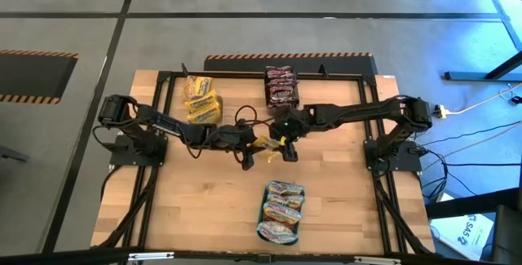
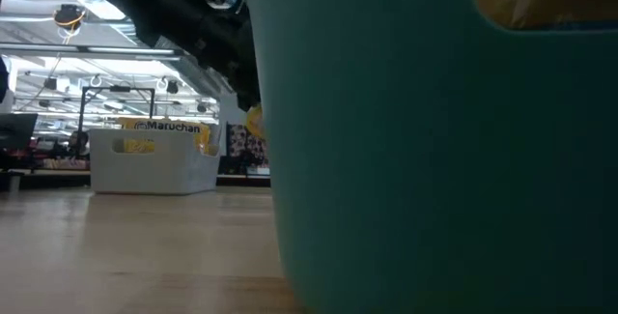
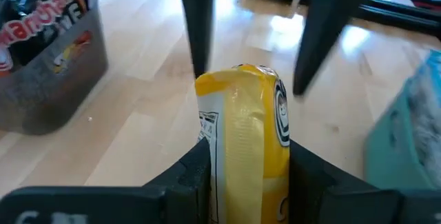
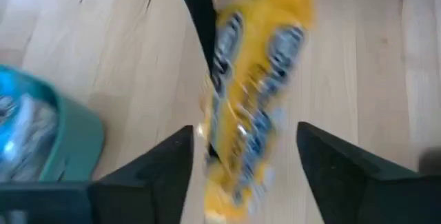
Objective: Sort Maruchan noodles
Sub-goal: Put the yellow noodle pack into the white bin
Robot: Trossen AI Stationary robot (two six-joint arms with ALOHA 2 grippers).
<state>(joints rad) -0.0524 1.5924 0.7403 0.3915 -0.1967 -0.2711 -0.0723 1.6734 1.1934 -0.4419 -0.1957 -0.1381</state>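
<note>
A pale wooden table (image 1: 204, 208) framed by black rails stands on a grey floor (image 1: 65, 28) marked with black lines and orange-black hazard stripes. At the table's far left, a clear tub (image 1: 198, 99) holds the yellow packets (image 1: 201, 106); in the low view this tub reads pale, with "Maruchan" showing over its rim. The left arm reaches from the left edge toward the middle, where the left gripper (image 1: 254, 145) pinches a yellow noodle packet (image 3: 249, 134) between its two fingers (image 3: 189, 176), the packet held on edge above the bare wood. Just beside it, the right gripper (image 4: 241, 162) stands with its fingers spread either side of the same packet, not visibly touching it in the right wrist view. Farther back, right of centre, a second tub (image 1: 280, 87) carries the dark brown-red packets (image 1: 280, 84). At the near edge, the teal tray (image 1: 265, 216) holds the pale packets (image 1: 282, 209) with red-yellow print. The right arm comes in from the right edge, where cables trail off across the floor. The low view looks past the tray's wall into a hall with ceiling lights and metal racks.
</note>
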